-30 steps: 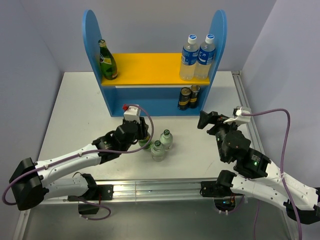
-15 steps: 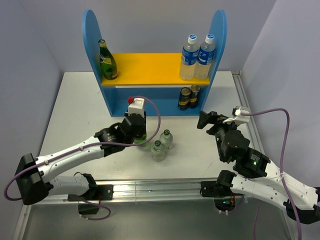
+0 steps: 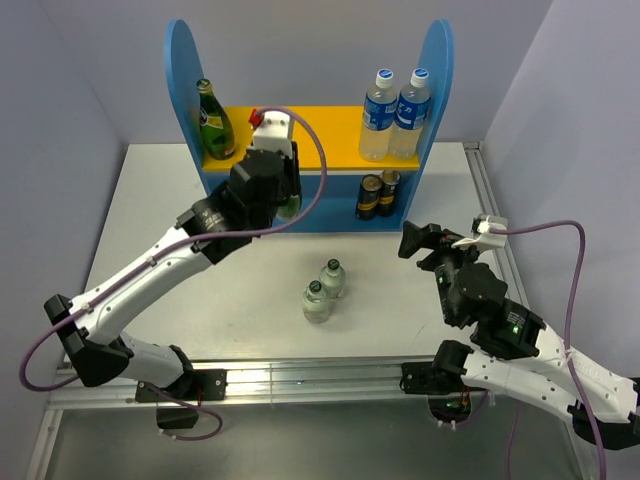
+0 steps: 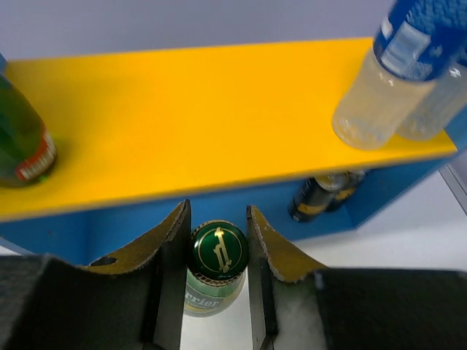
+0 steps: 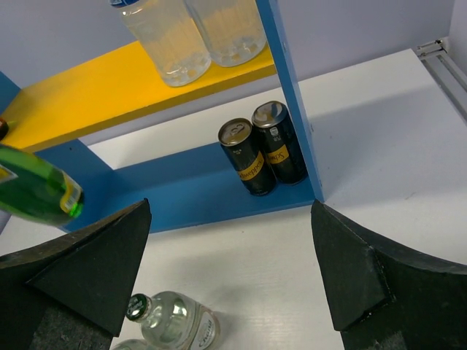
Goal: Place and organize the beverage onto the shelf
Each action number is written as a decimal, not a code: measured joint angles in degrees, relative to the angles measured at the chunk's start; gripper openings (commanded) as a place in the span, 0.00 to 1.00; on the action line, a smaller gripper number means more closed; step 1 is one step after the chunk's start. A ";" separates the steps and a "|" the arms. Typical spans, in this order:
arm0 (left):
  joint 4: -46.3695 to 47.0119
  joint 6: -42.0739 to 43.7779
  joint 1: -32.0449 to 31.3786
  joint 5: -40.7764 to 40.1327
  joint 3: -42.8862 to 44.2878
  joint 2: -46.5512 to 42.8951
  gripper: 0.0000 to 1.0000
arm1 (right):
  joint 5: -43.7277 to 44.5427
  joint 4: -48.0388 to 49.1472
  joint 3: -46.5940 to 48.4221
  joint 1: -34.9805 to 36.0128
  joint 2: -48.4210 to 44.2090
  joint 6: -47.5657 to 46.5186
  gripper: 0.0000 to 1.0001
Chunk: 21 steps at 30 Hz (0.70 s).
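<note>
The green bottle (image 4: pixel 219 251) has a dark green cap with a gold mark on top and a label round its neck; the left gripper (image 4: pixel 217 219) is squeezed tight on its neck, one finger on each side; the bottle hangs in the air, off the table, right in front of the shelf (image 3: pixel 183 60), near the front edge of the yellow board (image 3: pixel 310 135) and left of the middle. The shelf has two tall blue sides with round tops and a blue bottom; another green bottle (image 3: pixel 214 122) stands at the left end of the yellow board; two water bottles (image 3: pixel 380 115) with white caps and blue labels stand close together at the right end; two dark cans (image 3: pixel 370 197) stand side by side below them. The right gripper (image 5: pixel 230 277) is wide apart and holds nothing. Two small clear bottles (image 3: pixel 316 301) stand together on the white table (image 3: pixel 150 230); the walls (image 3: pixel 80 60) are pale purple-grey; a metal rail (image 3: pixel 300 375) runs along the near edge.
</note>
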 measured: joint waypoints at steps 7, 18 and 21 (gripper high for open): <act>-3.54 3.54 7.13 2.54 12.61 6.51 0.00 | 0.04 0.17 -0.17 0.00 -0.44 0.00 0.97; -7.91 6.34 15.34 5.66 24.09 11.63 0.00 | 0.68 0.59 -0.96 0.00 -0.61 -0.02 0.97; -8.57 6.84 16.22 6.16 27.61 13.00 0.00 | 0.83 1.01 -0.98 0.00 -0.59 -0.02 0.97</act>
